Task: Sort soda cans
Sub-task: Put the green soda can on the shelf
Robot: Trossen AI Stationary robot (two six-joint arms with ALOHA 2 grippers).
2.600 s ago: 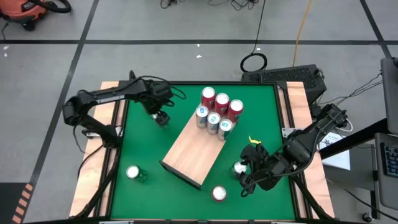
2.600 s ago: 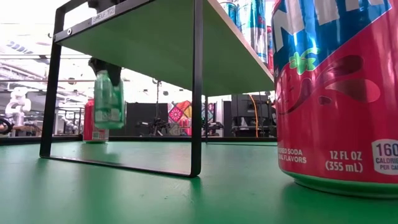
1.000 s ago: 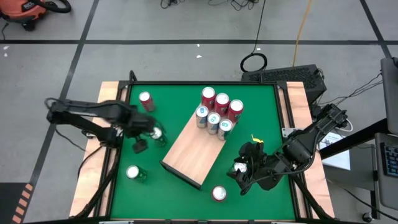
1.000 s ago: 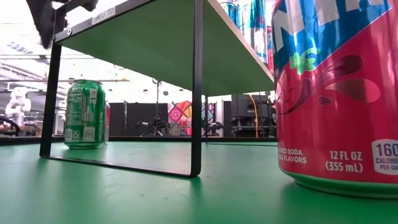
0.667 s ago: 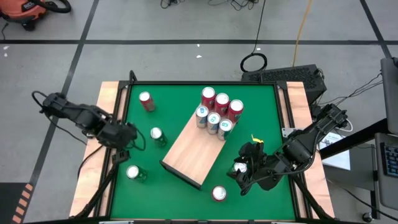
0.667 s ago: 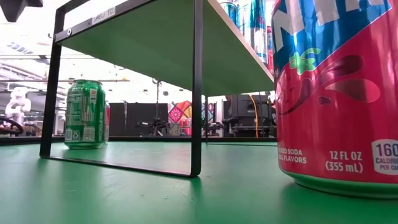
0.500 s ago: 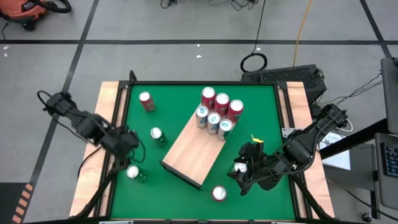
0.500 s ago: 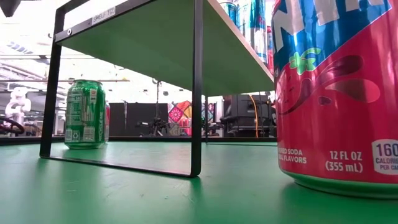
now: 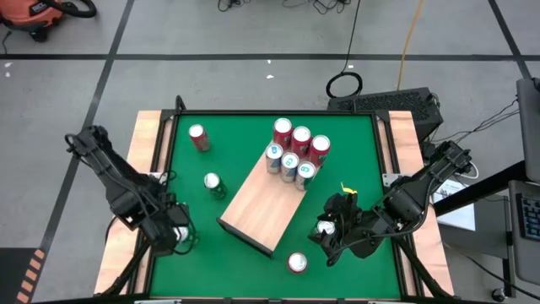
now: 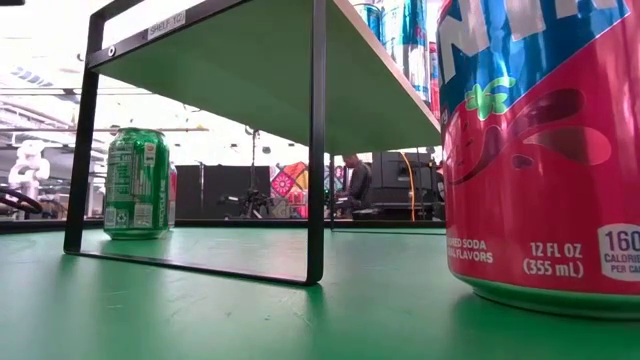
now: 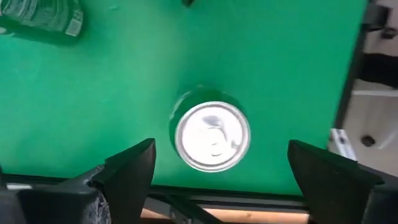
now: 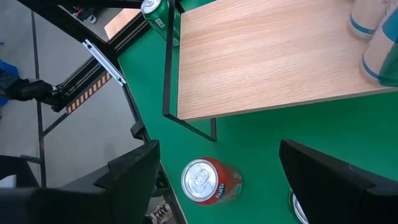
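Green can [image 9: 213,185] now set down | your left gripper [image 11: 214,180] has moved on, spread wide over another green can [image 11: 212,135], empty | grab next

I see glossy metal soda cans [image 9: 293,154] with brushed silver tops, my matt green table [image 9: 354,169], pale smooth wooden board [image 9: 262,201], thin black metal frame [image 10: 317,140]
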